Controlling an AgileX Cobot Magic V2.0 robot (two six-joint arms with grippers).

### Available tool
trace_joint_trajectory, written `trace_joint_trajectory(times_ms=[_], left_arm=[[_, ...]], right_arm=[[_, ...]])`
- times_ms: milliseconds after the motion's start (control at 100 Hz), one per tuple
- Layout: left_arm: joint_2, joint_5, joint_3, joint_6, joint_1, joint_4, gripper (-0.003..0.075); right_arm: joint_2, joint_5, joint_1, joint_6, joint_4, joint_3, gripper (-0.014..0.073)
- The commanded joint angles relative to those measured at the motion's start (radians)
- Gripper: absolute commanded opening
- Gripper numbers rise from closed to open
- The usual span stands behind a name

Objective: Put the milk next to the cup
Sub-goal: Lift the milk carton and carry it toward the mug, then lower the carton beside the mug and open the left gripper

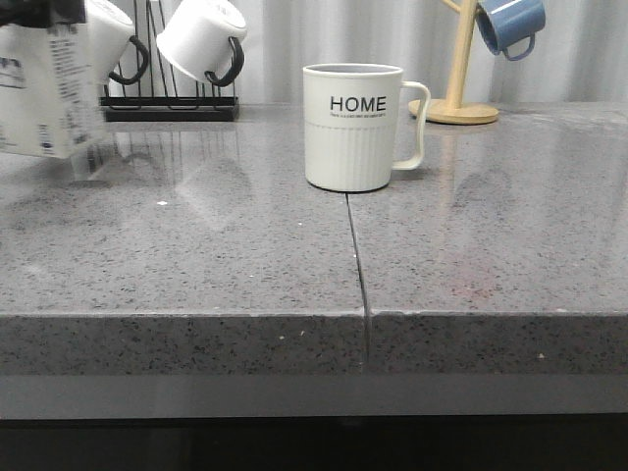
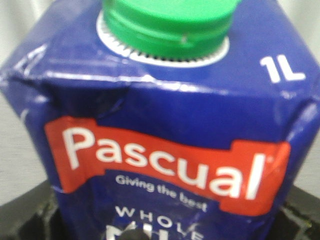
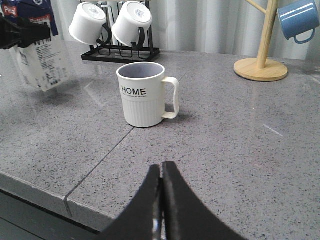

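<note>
The milk point(image 1: 44, 88), a white carton with a dark blue top and a green cap point(image 2: 167, 25), hangs tilted at the far left, seemingly just off the counter. My left gripper point(image 3: 22, 34) is shut on it near the top. In the left wrist view the carton fills the frame, with a black finger point(image 2: 30, 220) at its side. The cup point(image 1: 351, 128), a cream mug lettered "HOME", stands upright mid-counter, well to the right of the milk, with its handle point(image 3: 170, 97) on the side away from the carton. My right gripper point(image 3: 162, 167) is shut and holds nothing, near the front edge, short of the cup.
A black rack point(image 1: 172, 103) with white black-handled mugs point(image 1: 201, 39) stands at the back left, behind the milk. A wooden stand point(image 1: 461, 98) holds a blue mug point(image 1: 510, 25) at the back right. A seam point(image 1: 358, 275) runs from the cup to the counter's front edge.
</note>
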Motion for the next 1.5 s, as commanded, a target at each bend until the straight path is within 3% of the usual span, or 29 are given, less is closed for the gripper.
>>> trace_joint_trajectory(times_ms=[0, 210, 590, 1190, 1280, 1330, 1450, 1490], left_arm=[[-0.041, -0.111, -0.035, 0.007, -0.055, -0.046, 0.0165], [-0.001, -0.171, -0.053, 0.092, -0.185, -0.138, 0.0135], [0.114, -0.194, -0.17, 0.109, -0.352, -0.189, 0.0136], [0.18, -0.172, -0.184, 0.109, -0.401, -0.215, 0.0143], [0.18, -0.168, -0.182, 0.109, -0.401, -0.215, 0.0235], [0.18, -0.166, -0.182, 0.109, -0.399, -0.215, 0.0346], [0.178, -0.166, -0.182, 0.109, -0.399, -0.215, 0.0692], [0.178, -0.166, -0.182, 0.109, -0.399, -0.215, 0.0716]], right_arm=[[0.013, -0.073, -0.005, -0.009, -0.002, -0.024, -0.0064], [0.013, -0.073, -0.005, -0.009, -0.002, -0.024, -0.0064], [0.013, -0.073, -0.005, -0.009, -0.002, -0.024, -0.0064], [0.013, -0.073, -0.005, -0.009, -0.002, -0.024, -0.0064], [0.013, -0.073, -0.005, -0.009, -0.002, -0.024, -0.0064], [0.013, -0.073, -0.005, -0.009, -0.002, -0.024, -0.0064], [0.013, -0.073, -0.005, -0.009, -0.002, -0.024, -0.0064], [0.013, -0.073, -0.005, -0.009, -0.002, -0.024, -0.0064]])
